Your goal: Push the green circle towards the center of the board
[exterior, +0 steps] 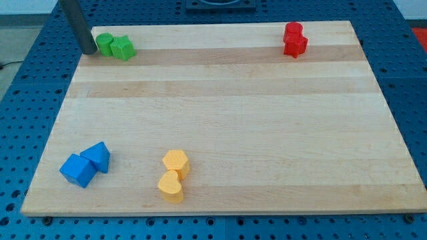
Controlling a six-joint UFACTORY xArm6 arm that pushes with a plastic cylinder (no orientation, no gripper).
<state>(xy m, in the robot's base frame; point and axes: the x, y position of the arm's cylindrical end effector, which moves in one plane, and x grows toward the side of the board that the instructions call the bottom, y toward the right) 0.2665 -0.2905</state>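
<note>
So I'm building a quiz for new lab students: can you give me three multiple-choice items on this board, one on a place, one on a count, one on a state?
1. Where is my tip?
A. At the view's left of the green circle
B. Beside the red blocks
C. At the board's middle

2. How many blocks lie on the board?
A. Four
B. Six
C. Eight

3. How do the green circle and the other green block stand?
A. Far apart
B. Side by side, touching
C. Stacked

Answers:
1 A, the rod ends right beside the circle's left edge.
2 C, there are pairs of green, red, blue and yellow.
3 B, no gap shows between them.
</note>
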